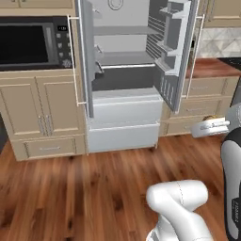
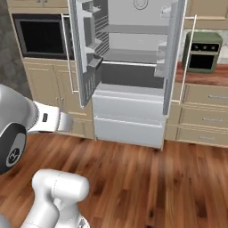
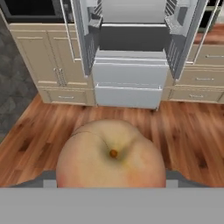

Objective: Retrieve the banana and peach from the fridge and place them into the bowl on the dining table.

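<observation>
Peach in hand, fridge open

The gripper (image 3: 112, 186) clasps the round orange-pink peach (image 3: 111, 155) across its sides; soft, bruisable, so hold gently. Silver-grey French-door fridge (image 3: 131, 65) at twelve o'clock.

Fridge (image 1: 123, 70): stands between cabinet runs, both upper doors swung open, two drawers stacked below the compartment.
Oven (image 1: 33, 42): built into the cabinets left of the fridge, above a pair of cabinet doors.
Counter (image 2: 209, 75): right of the fridge, over drawers.
Toaster oven (image 2: 201, 51): on that counter, beside the right fridge door.
Peach (image 3: 111, 159): in front of the fridge (between the gripper (image 3: 111, 181) tips), above the floor (image 1: 84, 188).
</observation>
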